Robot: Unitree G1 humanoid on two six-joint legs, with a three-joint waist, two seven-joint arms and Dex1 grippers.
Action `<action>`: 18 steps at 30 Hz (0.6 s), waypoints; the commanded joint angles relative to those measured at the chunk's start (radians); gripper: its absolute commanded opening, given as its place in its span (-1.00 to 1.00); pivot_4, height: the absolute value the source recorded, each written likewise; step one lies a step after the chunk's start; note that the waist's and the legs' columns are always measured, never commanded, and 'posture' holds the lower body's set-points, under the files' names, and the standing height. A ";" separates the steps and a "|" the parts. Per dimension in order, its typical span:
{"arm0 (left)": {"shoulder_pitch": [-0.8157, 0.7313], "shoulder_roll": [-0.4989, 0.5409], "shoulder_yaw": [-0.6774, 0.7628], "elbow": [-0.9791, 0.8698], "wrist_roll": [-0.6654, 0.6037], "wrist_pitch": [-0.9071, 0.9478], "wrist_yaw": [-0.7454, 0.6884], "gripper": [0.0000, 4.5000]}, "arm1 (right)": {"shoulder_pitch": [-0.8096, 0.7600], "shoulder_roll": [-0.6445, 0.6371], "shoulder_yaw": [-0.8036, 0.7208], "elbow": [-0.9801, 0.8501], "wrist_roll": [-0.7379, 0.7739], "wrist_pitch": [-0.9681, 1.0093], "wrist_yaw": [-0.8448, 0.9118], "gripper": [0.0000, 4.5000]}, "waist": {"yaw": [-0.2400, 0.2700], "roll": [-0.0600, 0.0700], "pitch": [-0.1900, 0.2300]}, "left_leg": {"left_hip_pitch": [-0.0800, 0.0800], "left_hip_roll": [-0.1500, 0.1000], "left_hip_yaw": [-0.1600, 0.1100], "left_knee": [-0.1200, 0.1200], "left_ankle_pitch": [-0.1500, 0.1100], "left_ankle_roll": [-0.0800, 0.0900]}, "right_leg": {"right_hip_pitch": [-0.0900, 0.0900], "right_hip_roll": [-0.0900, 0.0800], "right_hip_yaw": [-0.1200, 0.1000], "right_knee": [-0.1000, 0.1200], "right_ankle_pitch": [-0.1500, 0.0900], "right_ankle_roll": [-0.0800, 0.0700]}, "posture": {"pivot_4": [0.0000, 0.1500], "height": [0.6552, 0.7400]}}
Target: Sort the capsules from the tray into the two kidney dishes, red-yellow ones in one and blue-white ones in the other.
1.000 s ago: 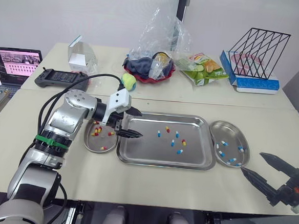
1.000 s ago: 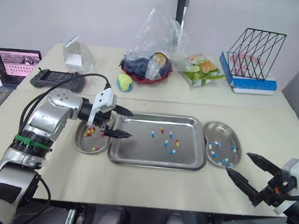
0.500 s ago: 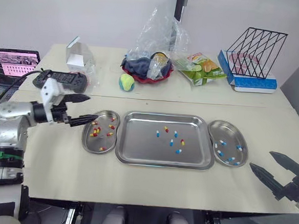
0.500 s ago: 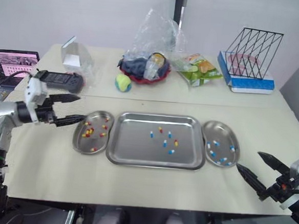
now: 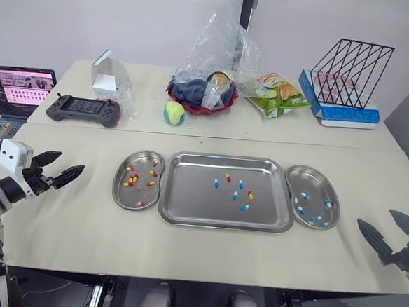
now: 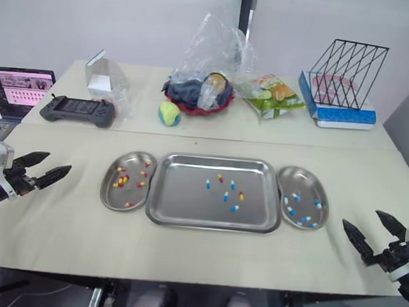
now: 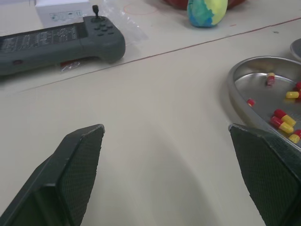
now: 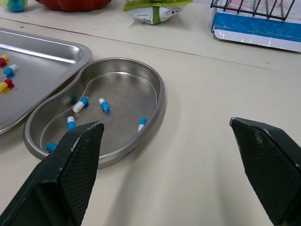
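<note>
Rectangular steel tray (image 5: pixel 194 198): lies at the centre of the frame on the cream bench (image 5: pixel 204 255), between the two dishes.
Tray contents: a small scatter right of its middle, with four blue-white capsules (image 5: pixel 217 184) and two red-yellow capsules (image 5: pixel 228 177).
Left steel kidney dish (image 5: pixel 120 194): lies just beside the tray's left rim and holds several red-yellow capsules, most of them in its upper half.
Right steel kidney dish (image 5: pixel 316 181): lies just beside the tray's right rim and holds several blue-white capsules spread across its floor.
Left gripper (image 5: pixel 72 161): at the left edge of the frame over bare bench, well apart from the left dish. Its jaws are spread wide and hold nothing.
Right gripper (image 5: pixel 375 217): in the lower right corner, near the bench's front edge and apart from the right dish. Its jaws are spread wide and empty.
Red bowl (image 5: pixel 193 109): at upper centre, holding dark blue cloth under a crumpled clear plastic bag (image 5: pixel 219 45).
Black wire rack (image 5: pixel 354 69): at upper right, standing on a flat blue-and-white box (image 5: pixel 347 116).
</note>
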 commanded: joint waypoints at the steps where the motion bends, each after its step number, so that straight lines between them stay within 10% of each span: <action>1: -0.016 0.021 0.031 -0.021 -0.032 0.009 0.011 0.99 | -0.009 -0.008 -0.019 0.002 0.008 -0.027 -0.003 1.00 | -0.001 0.000 0.000 | 0.000 0.000 0.000 0.000 0.000 0.000 | 0.000 0.000 0.000 0.000 0.000 0.000 | 1.00 0.87; 18: 0.187 0.083 0.037 -0.257 -0.072 0.002 -0.148 0.99 | -0.086 -0.136 0.076 -0.017 0.038 0.078 0.127 1.00 | -0.013 0.001 0.000 | 0.001 0.001 0.002 -0.001 0.000 0.000 | -0.001 0.000 0.002 -0.001 0.000 0.000 | 1.00 0.87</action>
